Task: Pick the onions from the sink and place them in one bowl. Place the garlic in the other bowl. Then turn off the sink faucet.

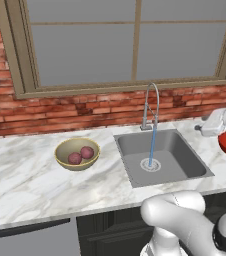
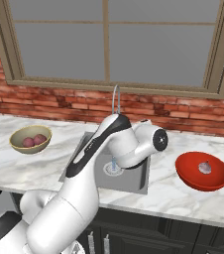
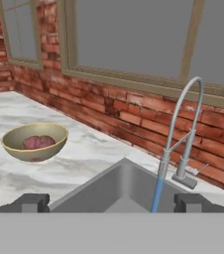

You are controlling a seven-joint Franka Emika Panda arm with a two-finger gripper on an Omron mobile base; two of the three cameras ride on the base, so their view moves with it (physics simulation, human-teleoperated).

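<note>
Red brick wall (image 1: 85,112), tan-framed window (image 1: 130,45), marble counter (image 1: 30,185).

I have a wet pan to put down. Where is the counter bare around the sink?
Bare marble lies left of the tan bowl holding the onions, between that bowl and the sink, and between the sink and the red bowl with the garlic. The robot's arm crowds the sink's right side.

Glossy white rounded arm (image 2: 91,163) links, dark joint caps and a black stripe; small dark finger tips (image 3: 33,202).
</note>
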